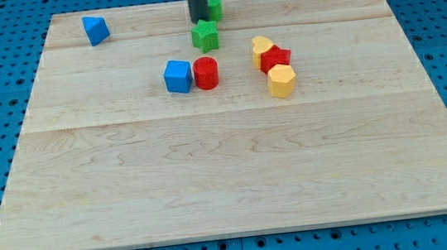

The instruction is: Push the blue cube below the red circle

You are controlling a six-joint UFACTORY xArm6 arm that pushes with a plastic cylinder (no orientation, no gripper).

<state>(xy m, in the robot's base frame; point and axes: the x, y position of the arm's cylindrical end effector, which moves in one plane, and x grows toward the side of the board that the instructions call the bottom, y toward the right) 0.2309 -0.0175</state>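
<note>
At counter 12 o'clock, my tip [198,19] sits above the green star [206,35]; no fingers. Blue cube [178,76] touches red circle [206,73] at its 9 o'clock, no long axis.

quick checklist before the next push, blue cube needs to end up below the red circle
1. Blue cube located: ok, at the view's left of the red circle, touching or nearly so.
2. Cube already below the circle: not ok, they sit side by side.
3. My tip placed for the push: not ok, it is toward the view's top, between the green star and the green block behind the rod, away from the cube.
4. Board below the circle free: ok.
5. Path from tip to cube: not ok, the green star is in the way.
6. Red star cluster clear of the push: ok.
</note>
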